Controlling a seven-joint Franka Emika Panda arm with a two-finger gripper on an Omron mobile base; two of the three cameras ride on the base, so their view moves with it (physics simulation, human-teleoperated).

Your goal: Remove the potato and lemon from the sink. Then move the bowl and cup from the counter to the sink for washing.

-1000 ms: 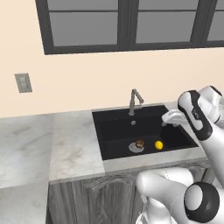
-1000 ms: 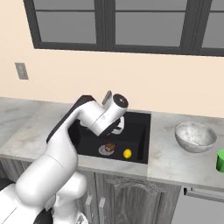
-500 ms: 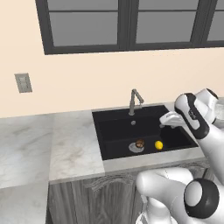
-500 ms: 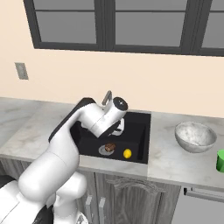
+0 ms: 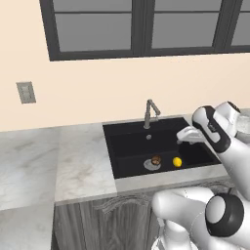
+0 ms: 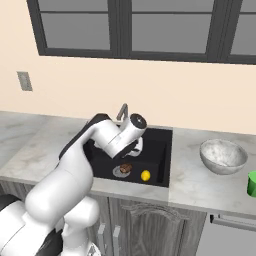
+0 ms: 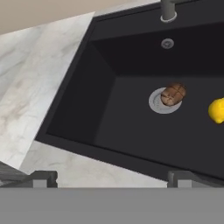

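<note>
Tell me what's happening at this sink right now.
The white arm's gripper hangs open above the black rectangular sink, holding nothing. The dark-brown potato sits on the round grey metal drain, the bright yellow lemon beside it. The marbled whitish bowl and green cup wait on the counter.

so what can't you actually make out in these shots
- Small bright green cup: cut off by the right edge of the right base view, so its shape and whether anything is inside stay unknown.
- Small yellow lemon: partly cut by the right edge of the hand view.
- Round grey metal drain: the dark-brown potato sits on it, hiding part.
- Grey angled faucet: its lower part is hidden behind the white arm in the right base view.
</note>
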